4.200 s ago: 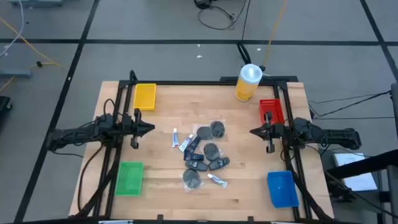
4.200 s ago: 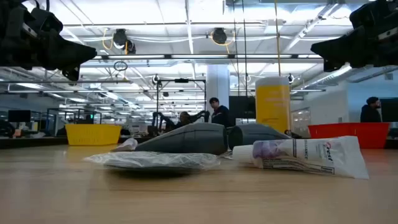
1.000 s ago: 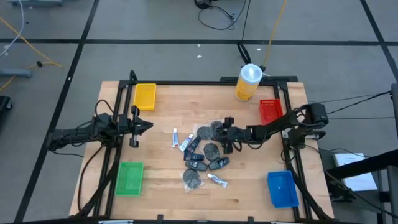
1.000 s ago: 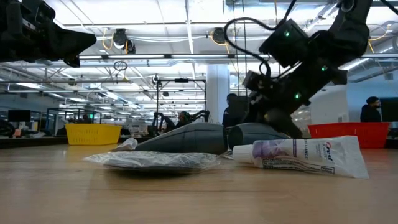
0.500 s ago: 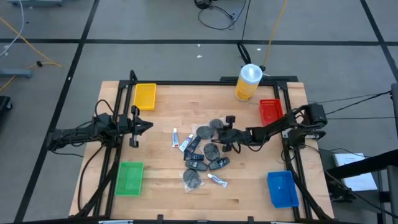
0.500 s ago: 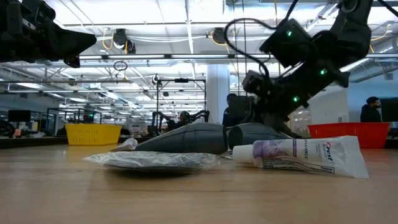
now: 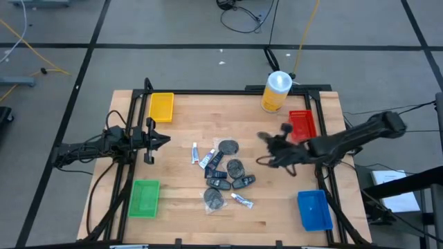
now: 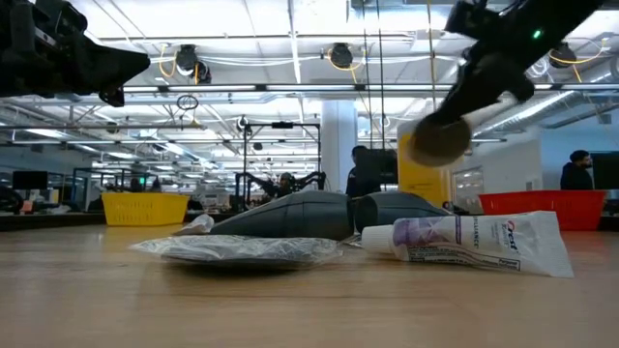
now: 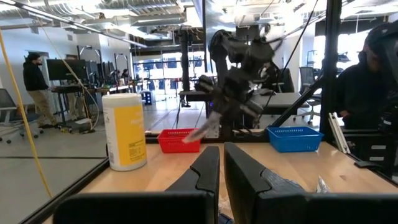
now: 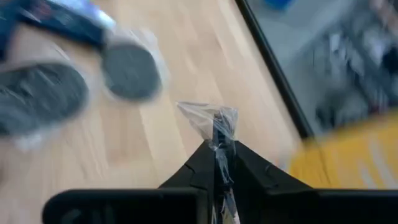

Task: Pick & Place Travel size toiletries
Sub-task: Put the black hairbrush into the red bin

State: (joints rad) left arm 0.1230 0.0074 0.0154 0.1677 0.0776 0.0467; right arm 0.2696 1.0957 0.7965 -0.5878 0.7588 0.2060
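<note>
high view: the right gripper (image 7: 266, 147), jaws pinched on a wrapped disc (image 10: 217, 124), has lifted off the pile (image 7: 225, 173) toward the tabletop's right edge. one item is now picked; the left gripper (image 7: 164, 142) waits, jaws closed.

Right gripper (image 7: 265, 147) over bare wood right of the heap of small grey discs, white tubes and black packs (image 7: 225, 173), near the red plastic tray (image 7: 302, 124); left gripper (image 7: 165, 141) waits at table's left.
</note>
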